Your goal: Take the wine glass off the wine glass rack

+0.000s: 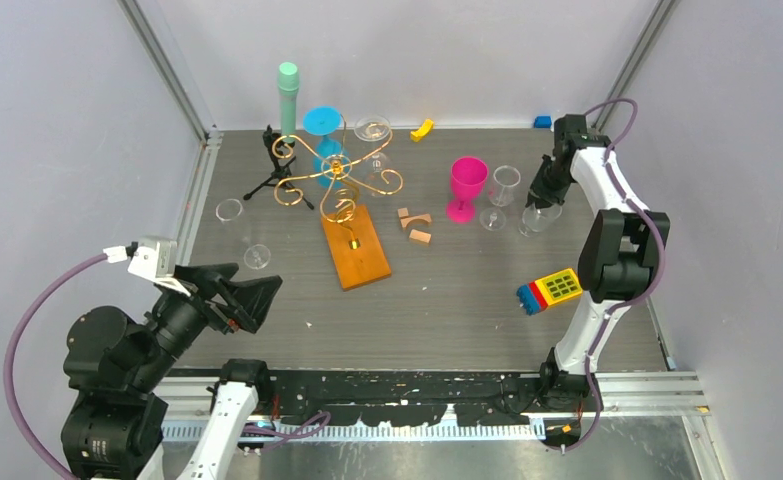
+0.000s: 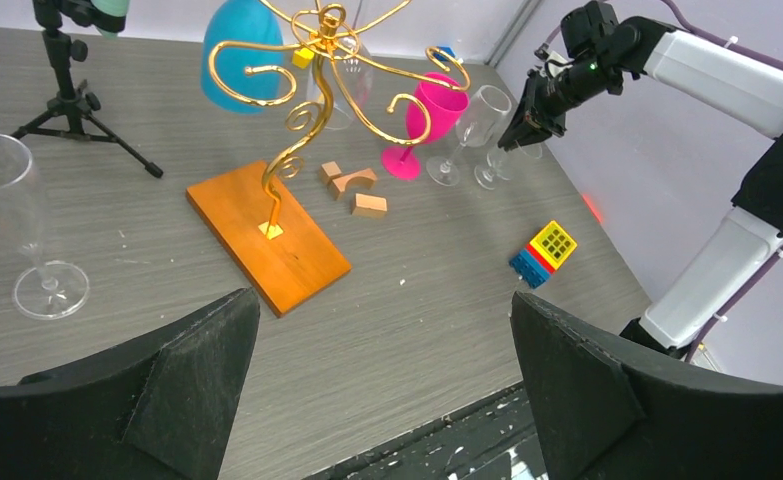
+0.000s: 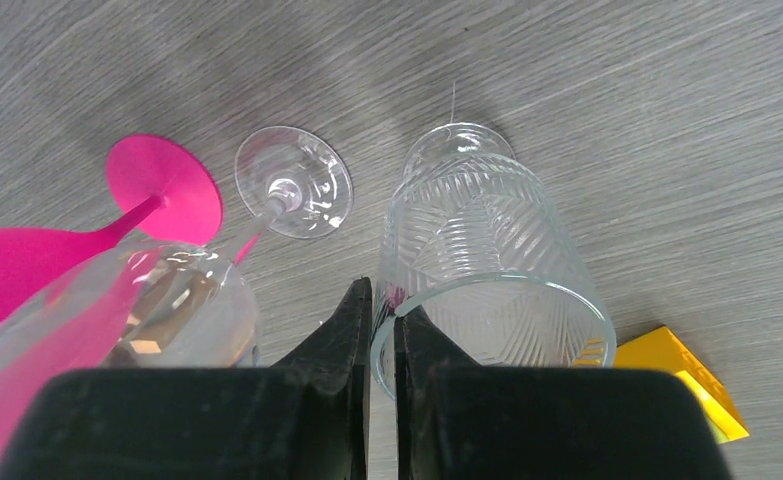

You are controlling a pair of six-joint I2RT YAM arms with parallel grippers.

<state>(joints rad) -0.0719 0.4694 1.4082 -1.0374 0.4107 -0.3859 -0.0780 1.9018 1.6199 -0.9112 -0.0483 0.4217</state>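
Observation:
The wine glass rack [image 1: 339,172], gold curled wire on an orange-brown wooden base [image 1: 357,250], stands at mid-table. A blue wine glass [image 1: 324,128] and a clear wine glass [image 1: 372,130] hang upside down from its arms; the left wrist view shows the blue one [image 2: 237,65] too. My left gripper [image 1: 259,277] hovers open and holding nothing near the front left, well short of the rack [image 2: 282,170]. My right gripper [image 3: 382,295] is far right, shut on the rim of a clear ribbed wine glass resting on the table.
A pink goblet [image 1: 467,185] and a clear wine glass [image 1: 502,192] stand beside the ribbed wine glass. Another clear wine glass [image 2: 7,200] stands at the left. A black tripod [image 1: 272,175], green cylinder [image 1: 288,95], wooden blocks [image 1: 415,225] and a toy brick block [image 1: 549,290] are also there.

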